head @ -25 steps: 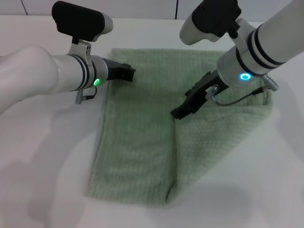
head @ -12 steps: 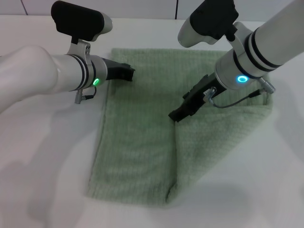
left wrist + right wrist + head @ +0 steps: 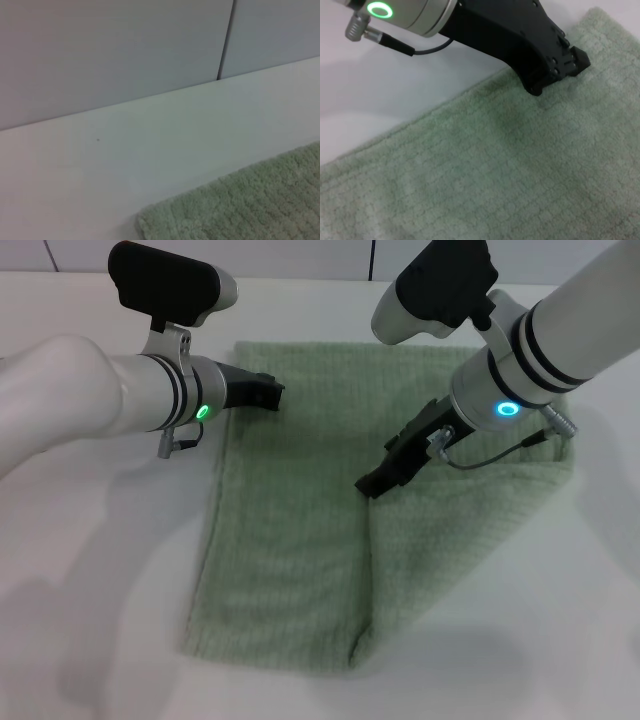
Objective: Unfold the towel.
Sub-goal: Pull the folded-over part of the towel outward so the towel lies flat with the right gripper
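The pale green towel (image 3: pixel 290 510) lies on the white table (image 3: pixel 90 540), with its right part doubled over into a second layer (image 3: pixel 470 520). That layer's edge runs down the middle. My left gripper (image 3: pixel 268 392) rests shut on the towel's far left corner, and the right wrist view shows this left gripper (image 3: pixel 572 62) lying on the towel (image 3: pixel 470 165). My right gripper (image 3: pixel 372 482) points down at the top of the middle fold edge, touching the cloth. The left wrist view shows only a towel corner (image 3: pixel 250 205), bare table and the grey wall.
White table surface surrounds the towel on all sides. A grey wall (image 3: pixel 115 50) stands behind the table's far edge. A thin cable (image 3: pixel 490 452) hangs from the right wrist over the towel.
My right arm has moved slightly down, its tip staying at the fold edge. The left arm and the towel have not moved.
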### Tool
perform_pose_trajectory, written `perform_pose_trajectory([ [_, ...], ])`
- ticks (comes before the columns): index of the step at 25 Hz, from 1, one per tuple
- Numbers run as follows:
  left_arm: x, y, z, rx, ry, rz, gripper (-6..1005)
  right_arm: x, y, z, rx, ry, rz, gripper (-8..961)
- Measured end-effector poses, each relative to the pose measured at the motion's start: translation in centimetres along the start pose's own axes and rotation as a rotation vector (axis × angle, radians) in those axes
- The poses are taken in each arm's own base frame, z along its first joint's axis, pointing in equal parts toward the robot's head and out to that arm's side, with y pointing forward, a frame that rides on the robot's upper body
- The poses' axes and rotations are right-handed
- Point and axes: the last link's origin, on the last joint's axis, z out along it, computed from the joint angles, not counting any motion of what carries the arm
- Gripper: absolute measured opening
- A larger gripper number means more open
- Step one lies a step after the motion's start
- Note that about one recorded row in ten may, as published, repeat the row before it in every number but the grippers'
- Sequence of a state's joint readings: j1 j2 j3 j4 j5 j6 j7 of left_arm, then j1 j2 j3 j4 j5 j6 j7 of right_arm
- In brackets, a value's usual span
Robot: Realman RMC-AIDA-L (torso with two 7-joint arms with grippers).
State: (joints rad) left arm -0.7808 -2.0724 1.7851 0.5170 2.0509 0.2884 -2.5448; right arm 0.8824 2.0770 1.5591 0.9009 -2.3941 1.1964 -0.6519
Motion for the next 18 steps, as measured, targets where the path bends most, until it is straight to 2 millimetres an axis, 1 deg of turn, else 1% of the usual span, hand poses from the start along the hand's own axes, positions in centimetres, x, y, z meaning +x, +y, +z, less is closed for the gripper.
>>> perform_pose_trajectory([
  [18, -0.18, -0.01, -0.01, -0.001, -0.004, -0.001, -2, -0.04, 0.26, 0.73, 0.001, 0.019, -0.016, 697],
])
